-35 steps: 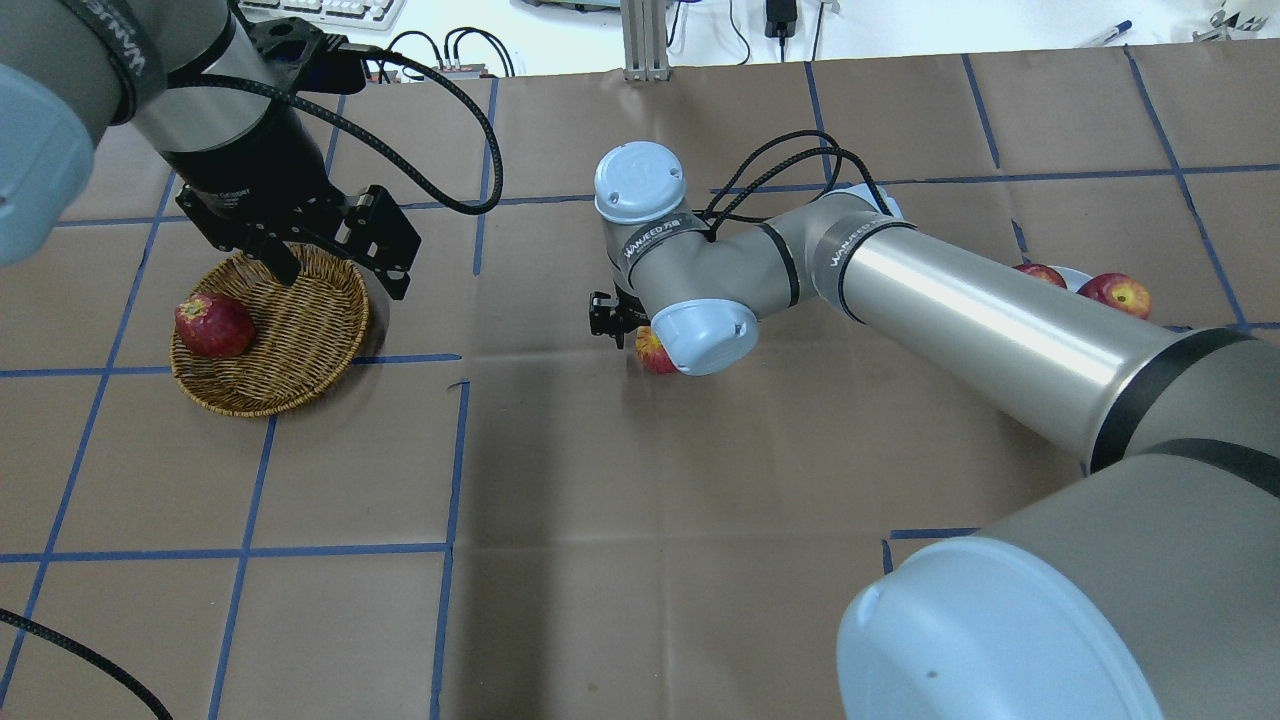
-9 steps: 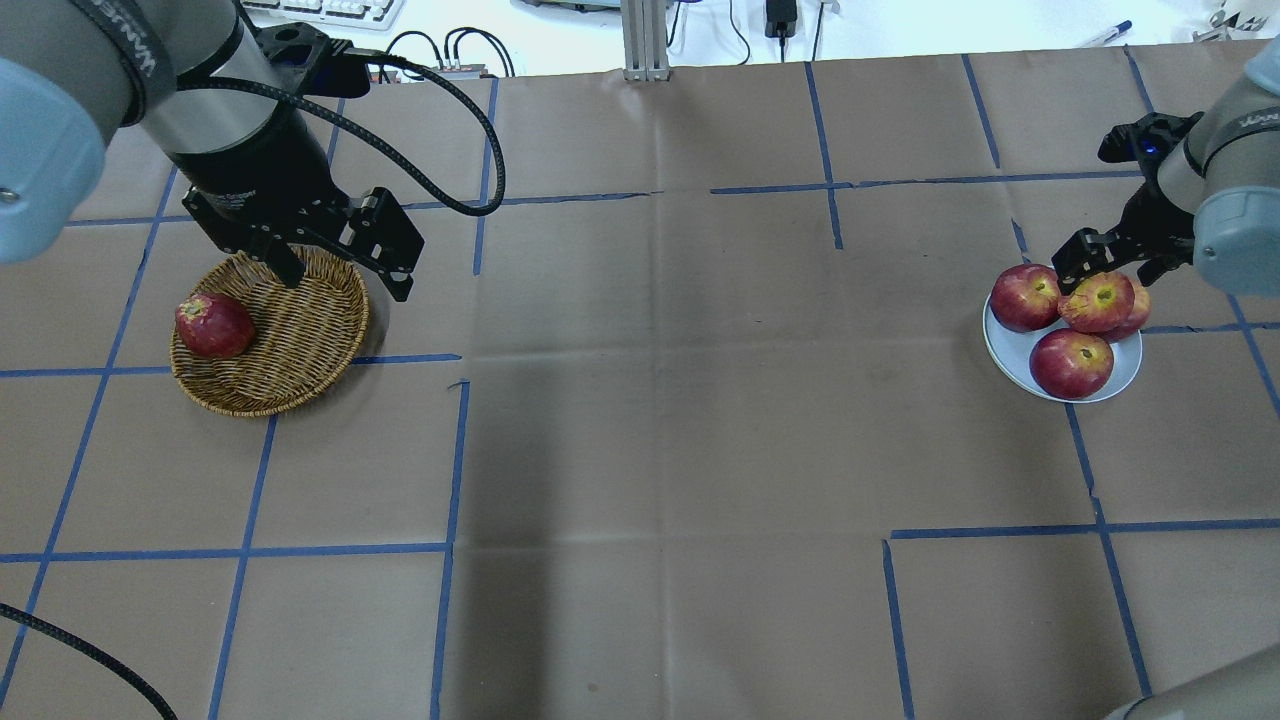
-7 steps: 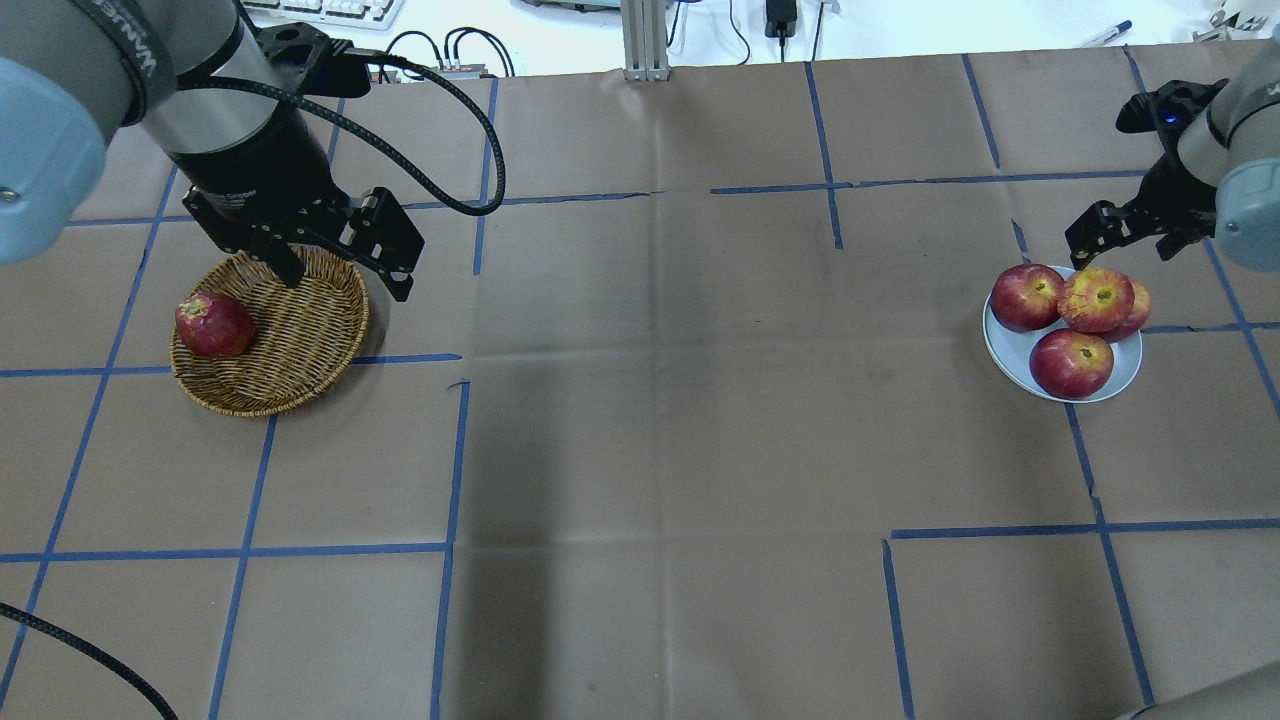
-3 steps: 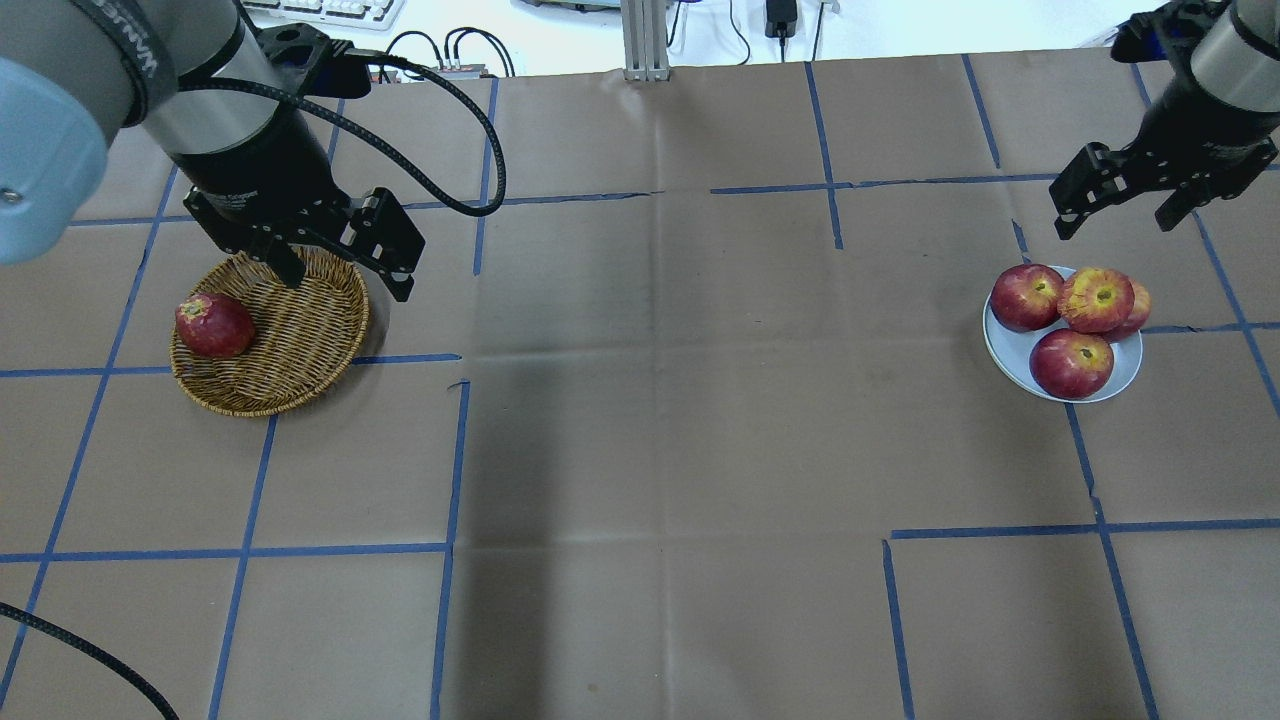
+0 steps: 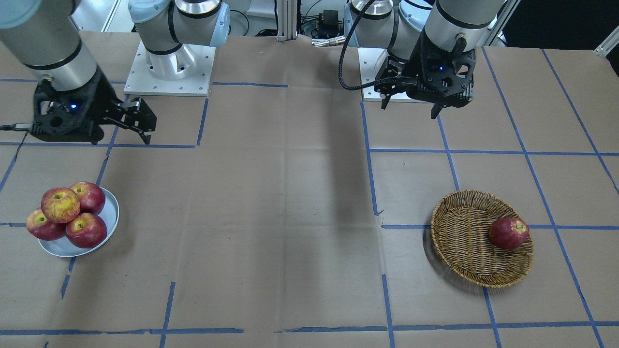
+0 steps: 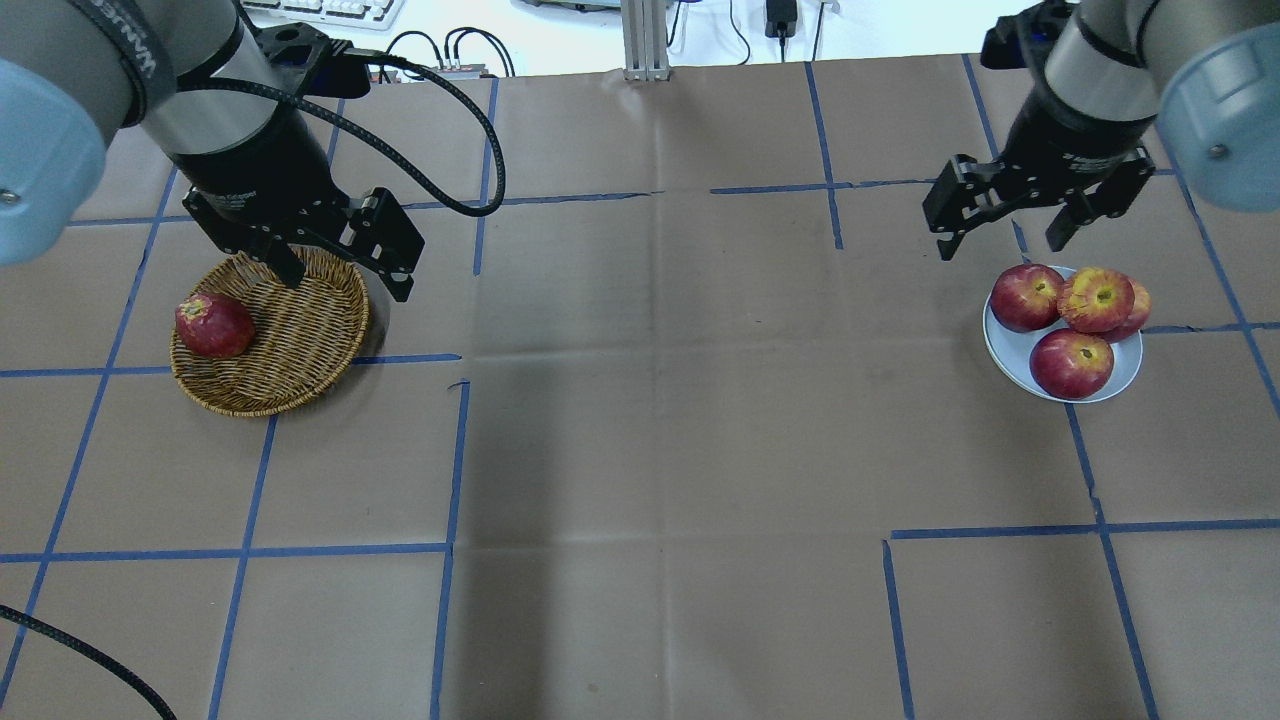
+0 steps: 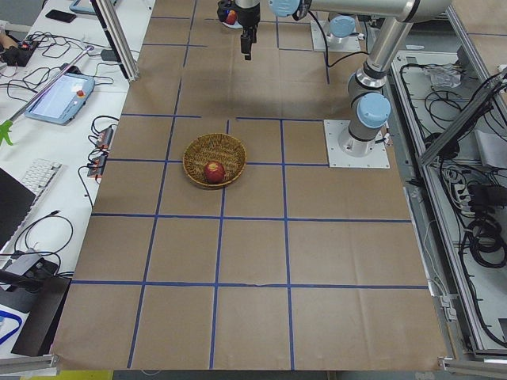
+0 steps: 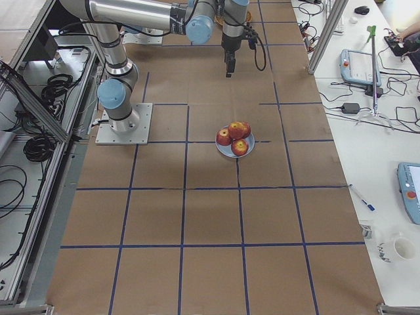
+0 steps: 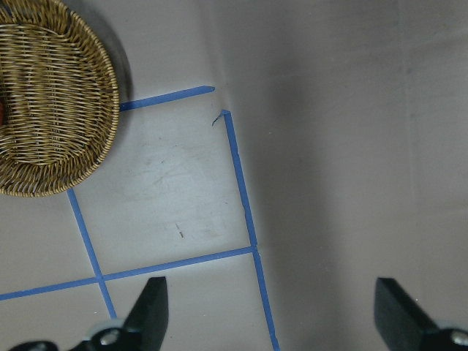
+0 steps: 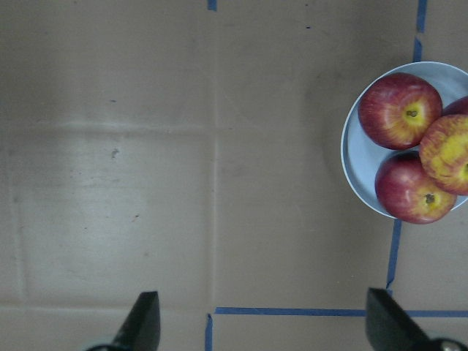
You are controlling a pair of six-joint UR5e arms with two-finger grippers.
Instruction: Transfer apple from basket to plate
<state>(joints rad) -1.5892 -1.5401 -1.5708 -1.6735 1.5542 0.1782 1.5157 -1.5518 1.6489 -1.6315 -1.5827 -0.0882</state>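
Note:
The pinkish-red, yellow-streaked apple [image 6: 1097, 298] lies on top of three darker apples on the light grey-blue plate [image 6: 1003, 346] at the right; it also shows in the front view [image 5: 60, 204] and the right wrist view [image 10: 453, 153]. My right gripper [image 6: 1000, 243] is open and empty, raised just beyond the plate's left side. The wicker basket [image 6: 290, 340] at the left holds one dark red apple [image 6: 213, 325]. My left gripper [image 6: 345, 275] is open and empty, raised to the right of the basket.
The table is covered in brown paper with blue tape lines. In the front view the plate [image 5: 110, 212] is at the left and the basket [image 5: 464, 241] at the right. Both arm bases stand at the robot's edge.
My right gripper brought the apple from the table's middle to the plate, let it go on top of the pile, then rose and moved left. The left arm has not moved.

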